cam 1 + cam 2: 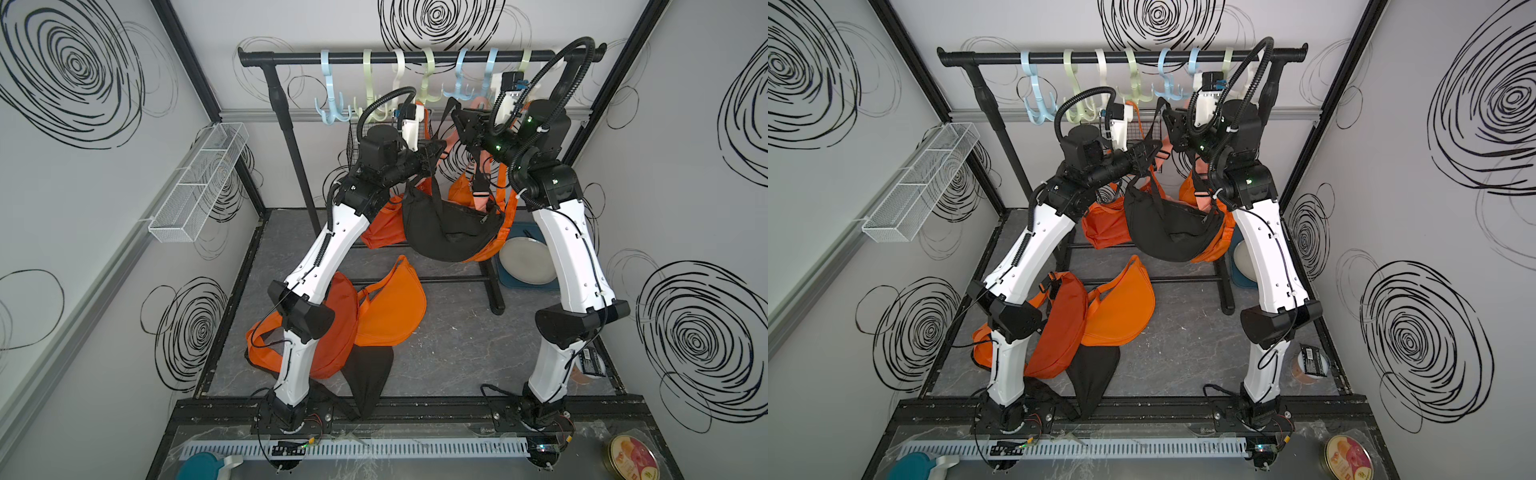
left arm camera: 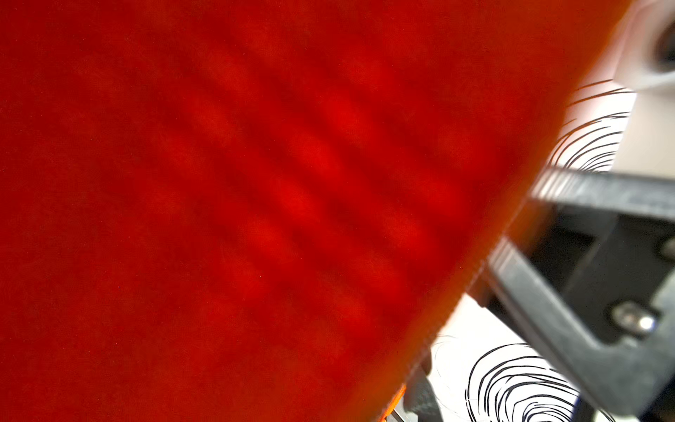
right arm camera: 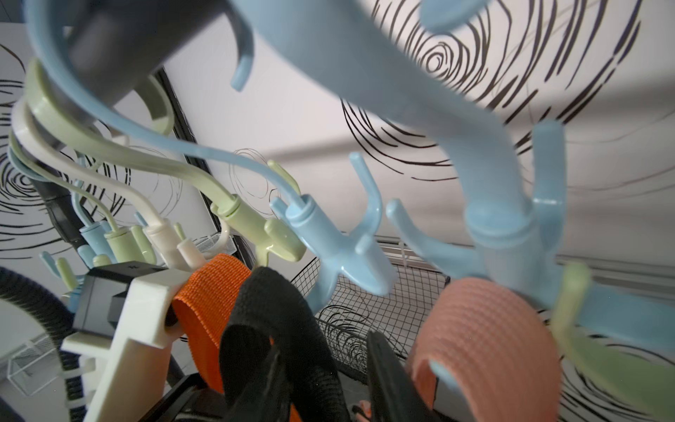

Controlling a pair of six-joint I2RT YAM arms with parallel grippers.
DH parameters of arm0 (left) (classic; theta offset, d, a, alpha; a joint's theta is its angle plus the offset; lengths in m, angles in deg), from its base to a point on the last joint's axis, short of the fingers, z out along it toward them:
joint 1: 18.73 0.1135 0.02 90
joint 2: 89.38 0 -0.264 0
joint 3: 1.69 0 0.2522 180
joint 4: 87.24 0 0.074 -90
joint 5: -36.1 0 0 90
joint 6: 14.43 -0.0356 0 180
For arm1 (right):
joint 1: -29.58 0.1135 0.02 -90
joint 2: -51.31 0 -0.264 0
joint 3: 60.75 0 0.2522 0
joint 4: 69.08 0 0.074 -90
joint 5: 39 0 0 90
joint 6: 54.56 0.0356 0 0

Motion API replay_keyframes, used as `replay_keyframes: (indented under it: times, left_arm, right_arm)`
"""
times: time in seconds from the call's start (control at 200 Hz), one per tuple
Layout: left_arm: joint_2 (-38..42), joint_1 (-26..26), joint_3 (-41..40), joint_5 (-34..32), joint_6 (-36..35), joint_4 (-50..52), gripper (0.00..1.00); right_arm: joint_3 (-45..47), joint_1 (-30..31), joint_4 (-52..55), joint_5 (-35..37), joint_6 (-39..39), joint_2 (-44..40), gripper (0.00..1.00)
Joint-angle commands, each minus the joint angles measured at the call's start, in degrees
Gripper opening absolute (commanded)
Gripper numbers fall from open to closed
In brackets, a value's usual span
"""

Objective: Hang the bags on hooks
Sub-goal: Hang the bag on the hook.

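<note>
A black bag [image 1: 449,232] [image 1: 1171,232] hangs in the air between my two arms, below the black rail [image 1: 291,57] with its pastel hooks [image 1: 461,89]. My left gripper [image 1: 436,147] [image 1: 1152,147] is shut on the bag's black strap at the bag's left end. My right gripper [image 1: 459,120] [image 3: 328,350] stands open just under a blue hook [image 3: 343,252]. The black strap [image 3: 277,303] loops over one of its fingers. Blurred orange fabric [image 2: 255,201] fills the left wrist view and hides the left jaws.
An orange strap [image 3: 215,288] and a salmon strap [image 3: 485,321] hang on neighbouring hooks, with orange bags [image 1: 384,224] below them. Two orange bags [image 1: 390,307] and a black one [image 1: 368,374] lie on the floor. A plate [image 1: 528,259] sits at the back right. A black wire basket [image 1: 353,137] hangs behind.
</note>
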Motion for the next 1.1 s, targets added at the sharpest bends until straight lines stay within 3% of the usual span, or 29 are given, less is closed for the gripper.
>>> replay_keyframes:
  times: [0.0, 0.07, 0.205, 0.32, 0.565, 0.806, 1.096]
  left_arm:
    - [0.1, 0.6, -0.7, 1.1, -0.5, 0.3, 0.0]
    - [0.2, 0.7, -0.7, 1.2, -0.5, 0.2, 0.0]
    - [0.0, 0.7, -0.7, 1.4, -0.4, 0.2, 0.0]
    - [-0.3, 0.5, -0.8, 1.8, -0.2, 0.1, 0.0]
    - [-0.4, 0.0, -2.7, 2.4, -0.6, 0.4, 0.0]
    - [-0.7, 0.8, -0.3, 3.1, 0.6, -0.9, 0.0]
    - [-2.5, 2.5, 1.9, 4.3, 4.2, -3.8, 0.0]
  right_arm:
    - [3.9, -0.1, -1.8, 0.6, -0.5, -4.6, 0.42]
    - [7.2, -0.1, -3.2, 0.7, -0.5, -6.7, 0.4]
    - [12.0, 0.0, -5.4, 0.3, -0.6, -9.7, 0.14]
    - [13.0, 0.1, -5.8, 0.1, -0.8, -10.5, 0.0]
    - [11.8, 0.0, -3.6, -0.1, -2.5, -8.8, 0.0]
    - [-2.9, 0.0, 1.9, -1.7, -2.4, -1.5, 0.0]
    - [-7.1, -0.8, 0.6, -3.4, -0.1, 2.3, 0.0]
